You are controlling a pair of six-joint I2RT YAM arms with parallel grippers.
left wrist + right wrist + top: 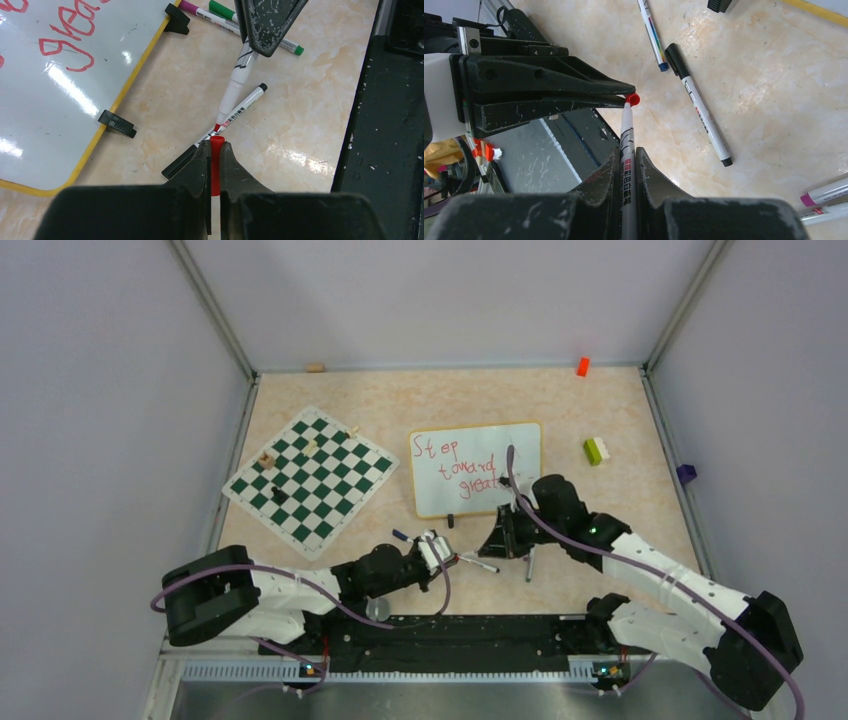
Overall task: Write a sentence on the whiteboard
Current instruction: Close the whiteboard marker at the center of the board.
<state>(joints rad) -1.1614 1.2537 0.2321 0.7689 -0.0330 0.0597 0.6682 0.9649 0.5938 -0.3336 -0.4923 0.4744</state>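
Furthest left on the counter [620, 520] lies the chessboard mat [308, 476], well apart from the work. Next comes the left end effector [215, 147], clenched on a red cap [215, 167]. The cap is pinched between the two jaws with its open mouth poking out past the fingertips towards the other arm.

Meeting it from the right is the red marker [235, 85], gripped by its barrel in the right end effector [627, 155], nib leading. In the right wrist view the nib sits just at the cap's mouth, touching or very nearly so; I cannot tell whether it has entered. The coming move turns on this relation: the marker's long axis slants in from the right, not quite in line with the cap's axis in the left wrist view. So seating the cap probably calls for a small straightening before the two are pushed together along one line. Neither arm is nearer, since they meet midway between the bases.

A black-capped marker [245, 102] lies loose on the counter beneath the meeting point.

Beyond both end effectors, slightly right of centre, the whiteboard [520, 445] lies flat with the sentence [460, 468] in red on it, so the writing looks done and recapping appears to be the step in hand
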